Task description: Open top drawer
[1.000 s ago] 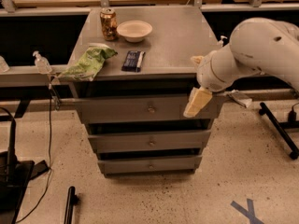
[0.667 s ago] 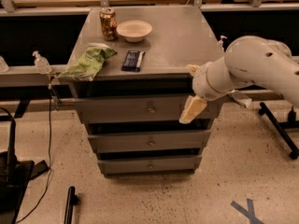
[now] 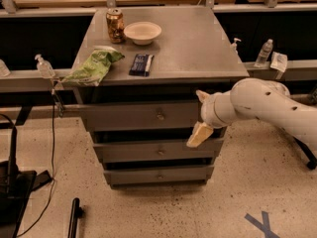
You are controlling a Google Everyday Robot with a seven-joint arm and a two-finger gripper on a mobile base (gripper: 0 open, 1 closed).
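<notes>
The grey cabinet has three drawers stacked under its top. The top drawer [image 3: 133, 116] is the widest and tallest, with a small round knob [image 3: 160, 116] at its centre, and its front looks pushed in. My gripper [image 3: 199, 128], cream-coloured at the end of the white arm [image 3: 262, 105], is in front of the right end of the top drawer's front. It hangs down over the gap to the middle drawer [image 3: 148, 150], to the right of the knob and apart from it.
On the cabinet top [image 3: 198, 48] are a can [image 3: 115, 25], a white bowl [image 3: 142, 32], a green chip bag [image 3: 94, 68] and a dark snack bar [image 3: 141, 64]. Low shelves with small bottles [image 3: 43, 66] run on both sides. A cable and a black stand [image 3: 12, 182] are on the floor at left.
My gripper and arm have moved a little to the left and down along the top drawer's front, closer to the knob. The drawers have not moved.
</notes>
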